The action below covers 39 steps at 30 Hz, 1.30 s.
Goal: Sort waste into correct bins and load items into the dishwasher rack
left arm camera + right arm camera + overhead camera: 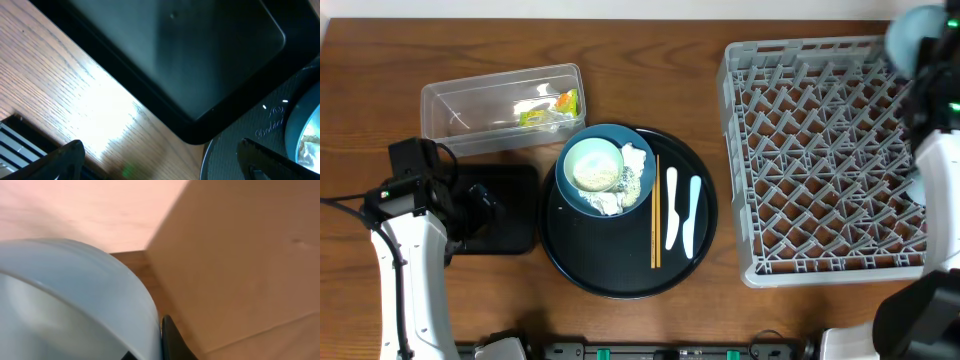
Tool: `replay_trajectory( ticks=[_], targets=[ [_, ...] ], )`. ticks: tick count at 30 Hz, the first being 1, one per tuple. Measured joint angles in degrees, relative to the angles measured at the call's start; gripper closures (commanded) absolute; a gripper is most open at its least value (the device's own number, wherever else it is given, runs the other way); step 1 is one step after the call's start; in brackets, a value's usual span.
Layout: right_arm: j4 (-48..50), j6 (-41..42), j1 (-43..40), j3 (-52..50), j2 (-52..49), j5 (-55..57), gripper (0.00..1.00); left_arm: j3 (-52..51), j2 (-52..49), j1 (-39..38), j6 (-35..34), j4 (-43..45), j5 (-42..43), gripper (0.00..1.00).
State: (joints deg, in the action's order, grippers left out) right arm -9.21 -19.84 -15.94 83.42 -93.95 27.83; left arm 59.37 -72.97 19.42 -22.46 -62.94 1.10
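Note:
My right gripper [923,62] is shut on the rim of a light blue bowl [75,300], held high over the far right corner of the grey dishwasher rack [830,160]. My left gripper [160,165] hangs open and empty above the near corner of the shallow black bin [200,60], beside the round tray [240,155]. On that tray lies a dark blue plate [572,195] with a pale green bowl [593,165] and white tissue scraps [636,160]. Two orange chopsticks [655,210] and two white utensils [671,205] lie to its right. The clear bin [505,105] holds a yellow-green wrapper [555,105].
The rack holds a light blue dish at its right side. A brown cardboard-like surface [240,255] fills the right wrist view behind the bowl. Wooden tabletop [75,90] shows between the black bin and the table's front edge.

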Motion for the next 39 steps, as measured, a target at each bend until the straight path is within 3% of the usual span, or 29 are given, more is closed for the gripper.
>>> replay_trajectory(
  ticks=[6, 18, 33, 39],
  targets=[
    [8.2, -10.4, -6.3, 0.0, -6.9, -0.3, 0.99, 0.0, 0.0, 0.0, 0.0, 0.0, 0.0, 0.02],
    [33.7, -24.0, -9.4, -0.2, -23.0, 14.2, 0.99, -0.1, 0.0, 0.0, 0.0, 0.0, 0.0, 0.02],
    [36.2, -27.0, -9.4, -0.2, -28.5, 17.1, 0.99, -0.1, 0.0, 0.0, 0.0, 0.0, 0.1, 0.02],
    [31.9, -24.6, -9.2, 0.3, -28.2, 17.7, 0.99, -0.1, 0.0, 0.0, 0.0, 0.0, 0.1, 0.02]
  ],
)
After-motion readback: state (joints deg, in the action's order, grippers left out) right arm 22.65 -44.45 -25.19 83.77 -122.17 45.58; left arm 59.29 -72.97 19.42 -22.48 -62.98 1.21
